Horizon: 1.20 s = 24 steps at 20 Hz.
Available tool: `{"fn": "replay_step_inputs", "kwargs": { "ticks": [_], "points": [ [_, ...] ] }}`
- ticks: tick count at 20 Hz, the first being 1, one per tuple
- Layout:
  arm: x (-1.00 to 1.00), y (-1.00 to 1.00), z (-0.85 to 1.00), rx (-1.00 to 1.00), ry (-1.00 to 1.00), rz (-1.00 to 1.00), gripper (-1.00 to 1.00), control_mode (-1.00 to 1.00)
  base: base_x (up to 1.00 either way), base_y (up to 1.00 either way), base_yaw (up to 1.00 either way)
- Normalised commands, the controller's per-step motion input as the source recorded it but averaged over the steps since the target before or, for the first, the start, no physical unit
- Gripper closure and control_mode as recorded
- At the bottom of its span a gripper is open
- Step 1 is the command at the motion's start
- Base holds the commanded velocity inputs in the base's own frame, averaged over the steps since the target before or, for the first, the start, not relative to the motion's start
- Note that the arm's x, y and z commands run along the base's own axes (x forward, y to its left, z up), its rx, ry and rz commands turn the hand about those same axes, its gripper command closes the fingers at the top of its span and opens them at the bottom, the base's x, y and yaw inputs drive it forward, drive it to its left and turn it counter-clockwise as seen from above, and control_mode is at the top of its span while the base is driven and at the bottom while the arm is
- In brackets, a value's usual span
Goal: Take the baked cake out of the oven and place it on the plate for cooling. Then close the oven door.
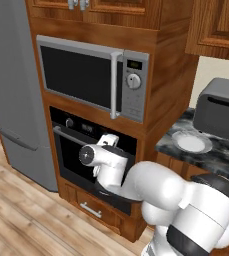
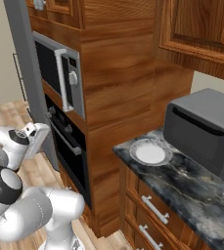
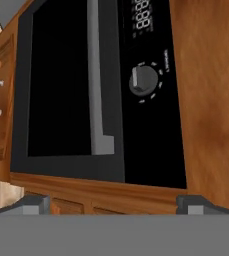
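Observation:
The black oven (image 1: pixel 71 150) sits low in the wooden cabinet column, under the microwave. Its oven door (image 3: pixel 61 85) is shut, with the silver bar handle (image 3: pixel 97 80) across the dark glass. A round knob (image 3: pixel 144 80) and a small display (image 3: pixel 142 15) sit on the panel beside the door. The baked cake is hidden. My gripper (image 3: pixel 116 204) hangs open just in front of the door, a short way off the handle's end, with nothing between its fingers. It also shows as the white hand (image 1: pixel 109 140) before the oven. The white-grey plate (image 1: pixel 192 143) (image 2: pixel 150 153) lies bare on the dark marble counter.
A silver microwave (image 1: pixel 91 77) is built in above the oven. A grey toaster box (image 2: pixel 206 132) stands on the counter (image 2: pixel 182 185) behind the plate. A grey fridge (image 1: pixel 11 90) is at the left. A drawer with a silver handle (image 1: pixel 91 209) lies under the oven.

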Motion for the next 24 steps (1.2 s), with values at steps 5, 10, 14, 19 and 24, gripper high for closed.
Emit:
{"fn": "replay_step_inputs", "kwargs": {
  "ticks": [5, 10, 14, 19, 24],
  "points": [
    [0.12, -0.18, -0.15, 0.00, -0.01, 0.00, -1.00, -1.00, 0.00, 0.00, 0.00],
    [0.13, -0.19, -0.23, 0.00, -0.01, 0.00, -1.00, -1.00, 0.00, 0.00, 0.00],
    [0.13, -0.18, -0.29, 0.00, -0.01, 0.00, -1.00, -1.00, 0.00, 0.00, 0.00],
    [0.20, -0.10, -0.25, 0.00, -0.03, 0.00, -1.00, -1.00, 0.00, 0.00, 0.00],
    [0.29, 0.00, -0.22, -0.01, -0.05, 0.00, -1.00, -1.00, 0.00, 0.00, 0.00]
  ]
}}
